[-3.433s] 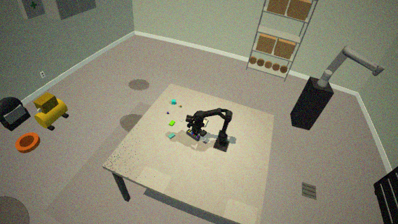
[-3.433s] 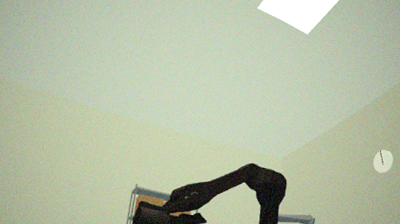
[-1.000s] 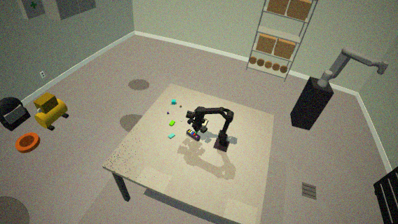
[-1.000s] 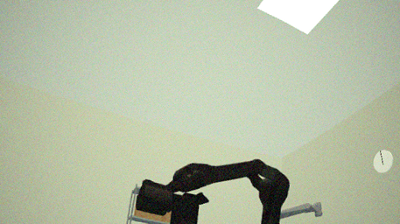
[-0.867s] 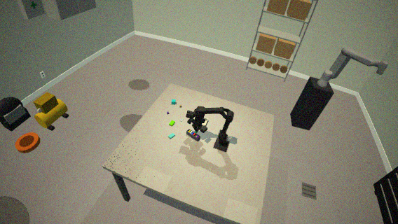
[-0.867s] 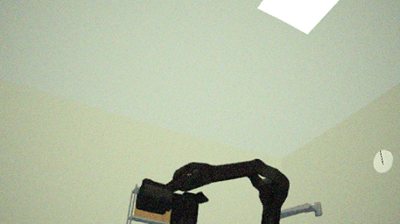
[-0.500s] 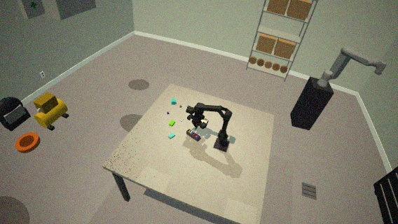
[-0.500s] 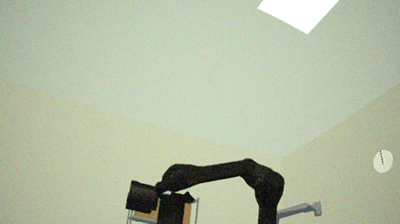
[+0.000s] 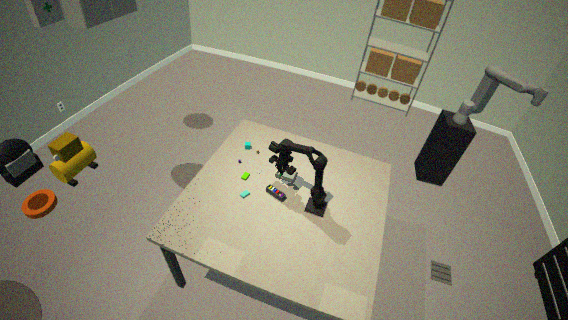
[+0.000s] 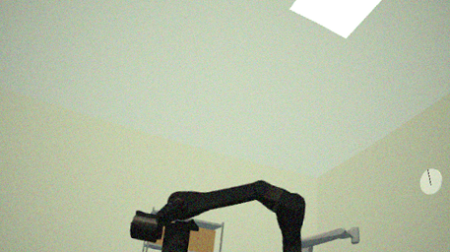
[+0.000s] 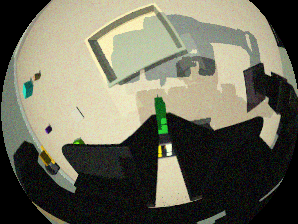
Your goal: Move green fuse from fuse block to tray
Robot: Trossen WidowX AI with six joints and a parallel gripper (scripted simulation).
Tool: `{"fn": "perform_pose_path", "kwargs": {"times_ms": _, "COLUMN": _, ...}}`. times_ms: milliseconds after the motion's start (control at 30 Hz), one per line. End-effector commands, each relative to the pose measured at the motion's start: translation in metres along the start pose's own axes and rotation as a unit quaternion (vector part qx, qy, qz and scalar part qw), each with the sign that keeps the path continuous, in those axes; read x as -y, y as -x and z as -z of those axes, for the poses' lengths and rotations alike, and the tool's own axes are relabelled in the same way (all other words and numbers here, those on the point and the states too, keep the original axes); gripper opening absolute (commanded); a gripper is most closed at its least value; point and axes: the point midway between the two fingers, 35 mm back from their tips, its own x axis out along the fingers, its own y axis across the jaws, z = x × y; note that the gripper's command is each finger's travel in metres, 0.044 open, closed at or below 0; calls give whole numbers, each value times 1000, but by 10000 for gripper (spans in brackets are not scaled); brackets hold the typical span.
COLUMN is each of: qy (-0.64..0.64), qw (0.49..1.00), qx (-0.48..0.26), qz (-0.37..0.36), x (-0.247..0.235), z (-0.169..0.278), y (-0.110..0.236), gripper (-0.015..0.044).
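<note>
In the wrist view the gripper (image 11: 161,152) is clamped on the green fuse (image 11: 160,117), which stands up from between the dark fingers at the middle of the frame, its bright green body above the fuse block, which shows through the gap between them. The fuse is clear of the fuse block (image 9: 276,192) – seen in the top view as a small black bar with a row of coloured fuses just left of the arm's base – and hangs over the surface (image 9: 260,240) near the tray (image 11: 100,50), a shallow grey rectangular dish with a raised rim in the upper centre of the wrist view. I judge the fuse light, rigid and smooth, so the risk is twisting or slipping rather than crushing – a hold low on its flat sides, as here, looks right. The surface is matt beige with a speckled corner; small cyan (image 9: 248,145) and lime (image 9: 245,176) blocks lie to its left, well apart from the tray. The arm is matt black throughout
</note>
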Motion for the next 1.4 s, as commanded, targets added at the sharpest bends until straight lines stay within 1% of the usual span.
{"fn": "perform_pose_path", "kwargs": {"times_ms": 0, "qy": 1, "qw": 1000, "qx": -2, "qz": 0, "x": -9, "z": -21, "y": 0, "gripper": 0}}
{"fn": "perform_pose_path", "kwargs": {"times_ms": 467, "qy": 2, "qw": 1000, "qx": 0, "qz": -2, "x": -24, "z": -97, "y": -1, "gripper": 0}}
{"fn": "perform_pose_path", "kwargs": {"times_ms": 667, "qy": 2, "qw": 1000, "qx": 0, "qz": -2, "x": -24, "z": -98, "y": -4, "gripper": 0}}
{"fn": "perform_pose_path", "kwargs": {"times_ms": 1367, "qy": 2, "qw": 1000, "qx": 0, "qz": -2, "x": -24, "z": -98, "y": -38, "gripper": 0}}
